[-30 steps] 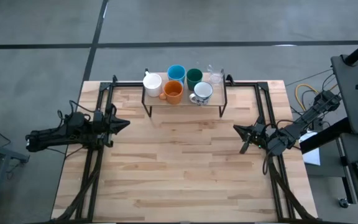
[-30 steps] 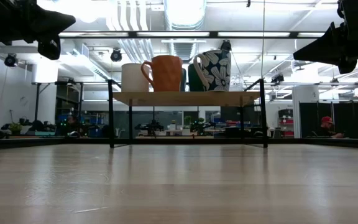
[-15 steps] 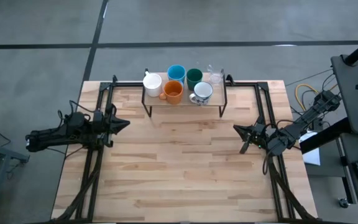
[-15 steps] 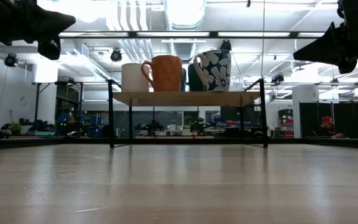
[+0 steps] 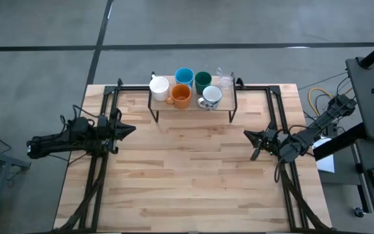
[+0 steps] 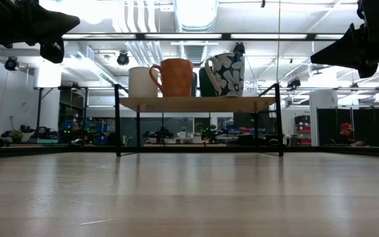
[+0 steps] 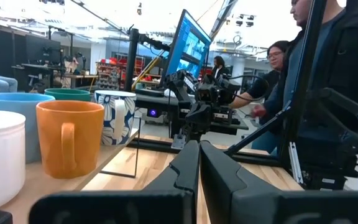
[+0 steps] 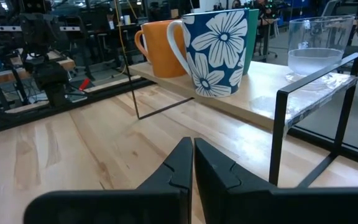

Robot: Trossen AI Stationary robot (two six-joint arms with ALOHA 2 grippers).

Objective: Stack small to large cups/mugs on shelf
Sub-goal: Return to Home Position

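Six cups stand upright on their bases on the shelf (image 5: pixel 193 109) at the table's far edge. They are a white mug (image 5: pixel 159 86), a light blue mug (image 5: pixel 184 76), an orange mug (image 5: pixel 181 95), a dark green cup (image 5: pixel 203 80), a flower-patterned mug with a white inside (image 5: pixel 211 97) and a clear glass (image 5: pixel 224 80). My left gripper (image 5: pixel 131 129) hovers shut over the table's left side, pointing toward the middle. My right gripper (image 5: pixel 247 135) hovers shut over the right side. Each wrist view shows its shut fingertips (image 7: pixel 199 144) (image 8: pixel 192 142) with nothing between them.
Black metal frame rails (image 5: pixel 102 162) (image 5: pixel 284 162) run along the table's left and right sides. The bare wooden tabletop (image 5: pixel 193 169) lies between the two arms. People (image 7: pixel 328 74) and a monitor (image 7: pixel 188 43) show beyond the table in the left wrist view.
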